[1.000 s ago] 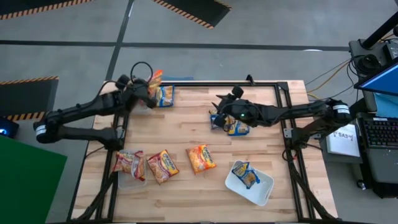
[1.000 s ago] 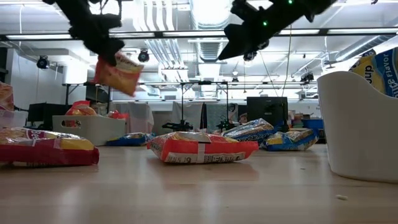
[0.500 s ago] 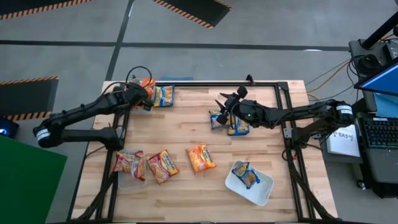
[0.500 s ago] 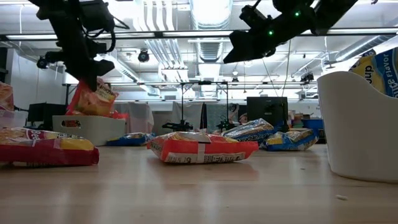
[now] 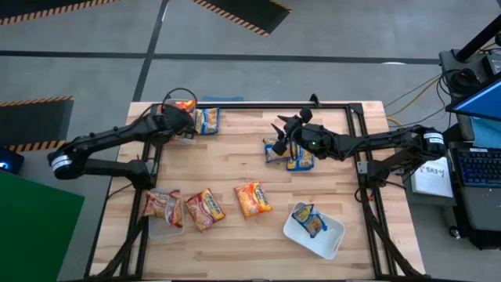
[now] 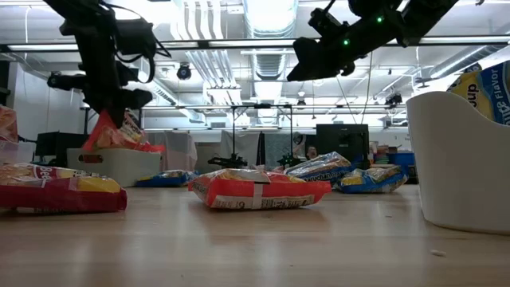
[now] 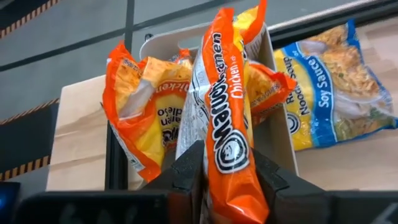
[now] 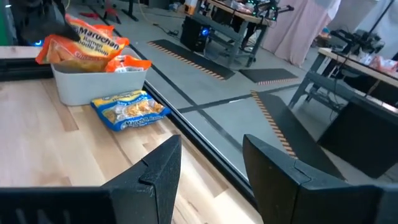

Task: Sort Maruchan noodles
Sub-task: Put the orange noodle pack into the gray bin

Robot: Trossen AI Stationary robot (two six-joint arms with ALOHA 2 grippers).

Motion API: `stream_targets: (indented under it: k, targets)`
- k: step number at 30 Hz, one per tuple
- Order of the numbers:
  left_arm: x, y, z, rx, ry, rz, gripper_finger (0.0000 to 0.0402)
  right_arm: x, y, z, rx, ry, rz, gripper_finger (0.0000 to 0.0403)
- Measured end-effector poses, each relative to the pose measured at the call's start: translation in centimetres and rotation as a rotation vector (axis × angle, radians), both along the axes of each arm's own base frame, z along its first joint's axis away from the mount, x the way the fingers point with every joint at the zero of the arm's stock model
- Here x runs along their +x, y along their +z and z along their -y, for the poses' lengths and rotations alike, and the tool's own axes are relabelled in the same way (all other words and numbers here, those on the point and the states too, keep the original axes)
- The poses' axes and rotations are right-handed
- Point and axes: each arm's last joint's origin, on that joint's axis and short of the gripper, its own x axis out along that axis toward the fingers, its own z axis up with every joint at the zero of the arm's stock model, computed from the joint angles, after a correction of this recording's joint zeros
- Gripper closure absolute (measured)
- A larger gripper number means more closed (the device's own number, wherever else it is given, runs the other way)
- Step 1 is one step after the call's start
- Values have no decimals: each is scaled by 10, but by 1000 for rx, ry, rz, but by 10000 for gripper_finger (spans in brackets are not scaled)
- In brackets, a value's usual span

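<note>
High view counts three orange packets mid-table; left gripper jaws clamp another, right gripper jaws wide

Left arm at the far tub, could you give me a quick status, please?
Left gripper shut on orange packet, over white tub. Right gripper open, empty. Nothing blocking.

the scene was bright and evenly lit from ceiling lights that glared white in the low view. shadows on the worktop were faint and soft. in the low view the near white tub and the closest wood were out of focus. the orange packet was sharp in the left wrist view, with dark blurred fingers beside it.
</note>
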Motion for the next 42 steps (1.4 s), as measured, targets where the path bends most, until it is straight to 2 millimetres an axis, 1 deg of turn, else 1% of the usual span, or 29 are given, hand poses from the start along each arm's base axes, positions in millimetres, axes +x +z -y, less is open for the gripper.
stream_targets:
  k: [3, 5, 11, 13, 16, 19, 22, 24, 28, 31, 34, 38, 42]
  targets:
    - [2, -3, -1, -10, 0, -17, 331, -2, 1, -1, 22, -2, 13, 241]
    - [3, -4, -2, -14, 0, -23, 329, -6, 5, -2, 40, 6, 24, 241]
    - [3, -5, -2, -16, -4, -29, 327, -27, 26, -7, 73, 97, 40, 241]
    - [3, -4, -2, -15, -14, -35, 327, -34, 30, -9, 76, 121, 54, 241]
    - [2, -3, -1, -15, -42, -55, 326, -42, 25, -10, 80, 127, 52, 241]
    - [0, 0, 0, -8, -63, -62, 319, -50, 10, -12, 111, 120, 43, 241]
    - [1, 2, -1, 29, -72, -80, 302, -53, -8, -13, 127, 159, 75, 241]
    - [1, 3, -1, 39, -81, -88, 287, -54, -16, -13, 146, 158, 135, 241]
    - [0, 4, 0, 30, -108, -91, 256, -56, -22, -14, 233, 134, 192, 241]
    - [-2, 7, 2, 37, -124, -90, 238, -56, -20, -14, 287, 118, 195, 241]
    - [-5, 11, 4, 48, -137, -80, 227, -54, -9, -13, 303, 113, 204, 241]
    - [-11, 17, 8, 66, -153, -60, 224, -52, -1, -13, 318, 105, 172, 241]
    - [-20, 27, 14, 98, -163, -18, 223, -52, -2, -13, 321, 102, 156, 245]
